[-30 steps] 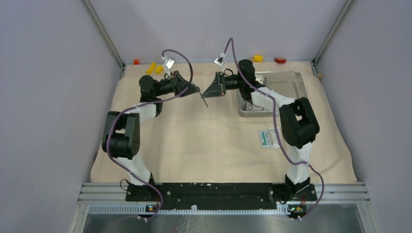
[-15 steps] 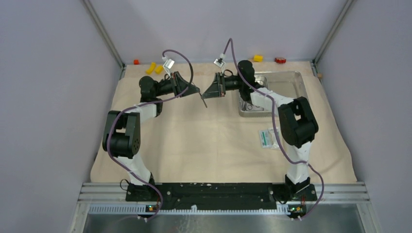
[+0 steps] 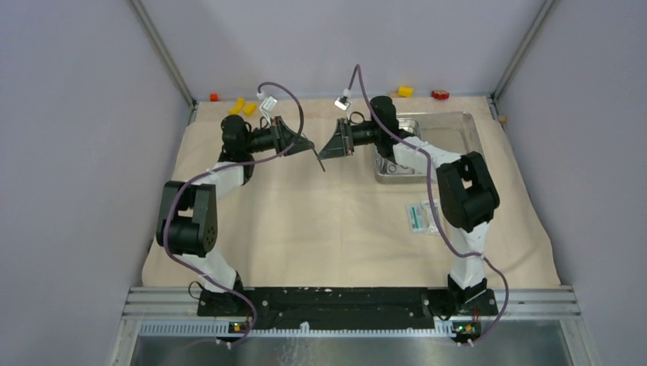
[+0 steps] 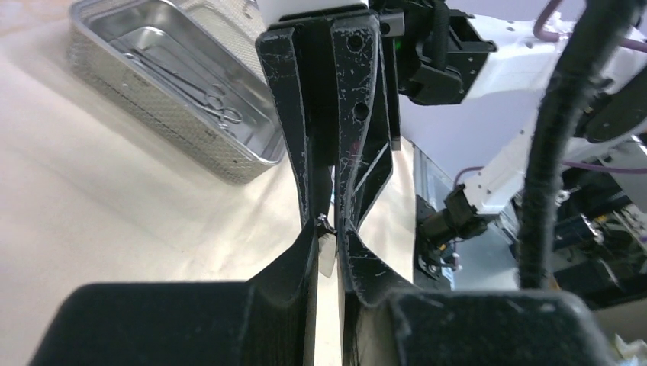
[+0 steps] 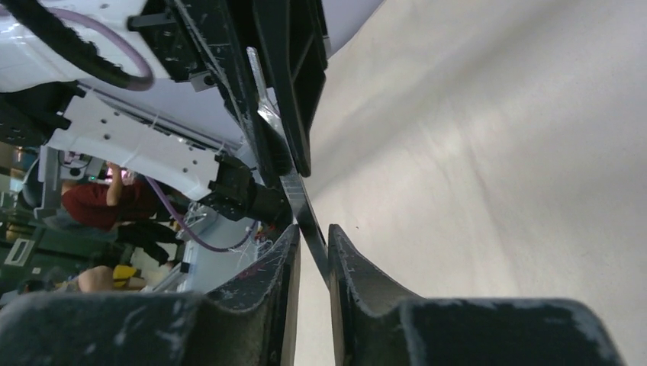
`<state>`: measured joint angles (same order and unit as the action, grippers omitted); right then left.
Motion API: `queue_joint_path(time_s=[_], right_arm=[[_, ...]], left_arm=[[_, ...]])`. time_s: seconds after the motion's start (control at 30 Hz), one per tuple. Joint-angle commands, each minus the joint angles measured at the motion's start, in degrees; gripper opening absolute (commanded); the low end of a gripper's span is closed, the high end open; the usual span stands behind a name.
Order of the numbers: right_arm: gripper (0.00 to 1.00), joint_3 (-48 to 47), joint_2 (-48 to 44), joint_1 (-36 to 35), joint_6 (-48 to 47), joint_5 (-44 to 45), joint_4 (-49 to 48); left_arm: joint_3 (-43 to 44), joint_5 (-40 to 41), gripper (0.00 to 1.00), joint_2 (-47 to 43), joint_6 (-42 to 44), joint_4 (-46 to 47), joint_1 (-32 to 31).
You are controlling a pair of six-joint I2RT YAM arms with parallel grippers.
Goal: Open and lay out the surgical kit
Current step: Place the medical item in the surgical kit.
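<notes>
Between the left gripper and the right gripper, up over the back of the beige cloth, hangs one thin metal tool. It is flat, shiny and narrow, and it slants down toward the cloth. The left gripper is squeezed tight on one end of it. The right gripper has its fingers a tiny bit apart with the tool running between them, and I cannot tell if it is pinching or just beside it.

From above the tool is only a dark little line. The right wrist view shows it as a bright strip. The left wrist view shows a small pale bit stuck between the left fingers.

Just to the right sits one steel tray on the cloth. From above the right arm hides part of it. The left wrist view shows tools with ring handles inside, too tangled to count.

Nearer the arms lie the white-and-teal packets, maybe two.

Along the back of the tabletop are three yellow blocks and two red blocks.
</notes>
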<state>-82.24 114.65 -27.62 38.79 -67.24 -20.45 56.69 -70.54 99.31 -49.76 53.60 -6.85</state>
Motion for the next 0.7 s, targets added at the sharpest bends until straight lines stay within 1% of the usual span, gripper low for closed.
queue_joint_path(time_s=[0.0,0.07,0.2,0.23,0.27,0.33,0.4,0.53,0.67], right_arm=[[0.21,-3.42,-2.90,-0.07,-11.40,2.28,10.67],[0.23,-3.55,-3.96,-0.07,-15.47,3.38,14.06],[0.24,-3.54,-5.40,-0.07,-20.11,4.90,18.61],[0.25,-3.66,-5.74,-0.07,-21.66,5.52,19.89],[0.25,-3.78,-6.18,-0.11,-23.43,6.30,22.20],[0.24,-3.70,-7.31,-0.07,-27.04,8.22,25.45],[0.25,-3.24,-8.89,-0.07,-30.02,10.30,27.76],[0.24,-1.56,-11.46,0.02,-33.10,14.80,29.62],[0.24,-0.65,-12.87,0.03,-34.98,18.58,31.05]], left_arm=[[1.67,6.60,0.00,-8.82,22.21,-23.34,0.35],[1.84,9.67,0.00,-11.31,29.11,-31.33,0.35],[1.87,15.92,0.00,-15.43,38.19,-44.49,0.35],[2.16,17.84,0.00,-16.19,40.53,-50.04,0.35],[2.72,20.06,0.00,-16.79,43.06,-53.46,0.30],[3.74,25.34,0.00,-17.83,47.89,-63.97,0.35],[4.31,30.51,0.00,-18.91,53.03,-71.28,0.35],[5.04,40.28,0.00,-20.22,57.67,-83.06,0.40],[5.32,47.53,0.00,-18.97,60.10,-92.74,0.51]])
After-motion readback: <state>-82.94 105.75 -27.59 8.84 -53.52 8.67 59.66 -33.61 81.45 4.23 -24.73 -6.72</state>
